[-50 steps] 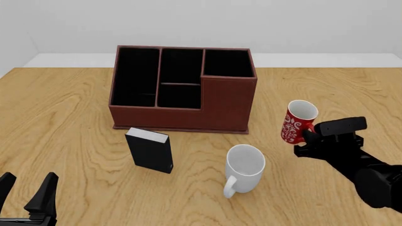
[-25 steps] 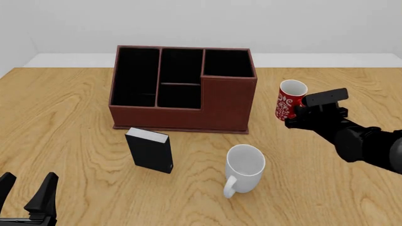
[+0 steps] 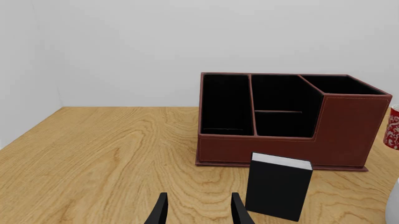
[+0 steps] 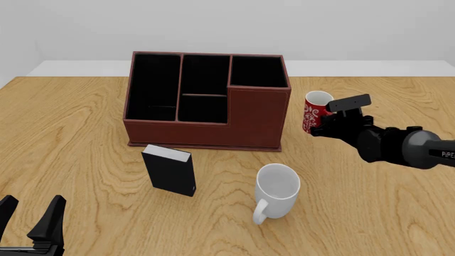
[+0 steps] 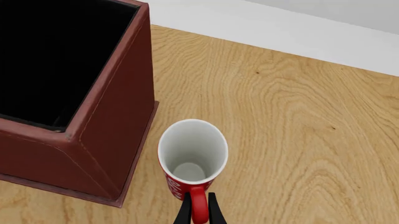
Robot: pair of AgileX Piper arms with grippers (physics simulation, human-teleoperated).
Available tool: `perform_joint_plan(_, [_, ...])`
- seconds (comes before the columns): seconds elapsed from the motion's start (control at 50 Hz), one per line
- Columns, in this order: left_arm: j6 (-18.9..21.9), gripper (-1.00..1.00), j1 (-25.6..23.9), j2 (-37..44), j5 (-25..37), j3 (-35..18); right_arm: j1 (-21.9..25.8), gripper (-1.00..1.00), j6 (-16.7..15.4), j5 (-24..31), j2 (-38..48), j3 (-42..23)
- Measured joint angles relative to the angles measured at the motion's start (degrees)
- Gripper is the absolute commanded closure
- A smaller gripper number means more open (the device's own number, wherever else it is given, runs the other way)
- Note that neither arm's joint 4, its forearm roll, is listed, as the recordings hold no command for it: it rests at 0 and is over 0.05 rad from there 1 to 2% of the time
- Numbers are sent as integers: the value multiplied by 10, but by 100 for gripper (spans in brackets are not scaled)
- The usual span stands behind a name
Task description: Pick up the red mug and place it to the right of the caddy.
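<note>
The red mug [image 4: 315, 110], with a white swirl pattern, stands upright just right of the caddy [image 4: 206, 101], a small gap between them. My right gripper [image 4: 325, 126] is shut on the mug's handle. In the right wrist view the handle [image 5: 198, 206] sits between the fingers, with the mug's white inside [image 5: 192, 154] beside the caddy's wall [image 5: 118, 126]. I cannot tell whether the mug's base touches the table. A sliver of the mug shows in the left wrist view [image 3: 393, 129]. My left gripper [image 4: 31, 223] is open and empty near the front left edge; it also shows in the left wrist view [image 3: 199, 213].
A small black box [image 4: 169, 170] stands in front of the caddy, also in the left wrist view [image 3: 278, 185]. A larger white mug [image 4: 277, 191] stands front right of it. The wooden table [image 4: 71, 133] ends at a white wall behind.
My right gripper has carried the red mug leftward and farther back, from the open table toward the caddy's right side, and lowered it upright. The left arm has not moved.
</note>
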Motion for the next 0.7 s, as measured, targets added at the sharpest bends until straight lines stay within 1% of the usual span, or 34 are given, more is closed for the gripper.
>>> perform_joint_plan(0.34, [0, -100, 0, 0, 0, 0, 7, 100, 0, 12, 58, -52])
perform_joint_plan(0.7, [0, -100, 0, 0, 0, 0, 12, 100, 1, 15, 99, -79])
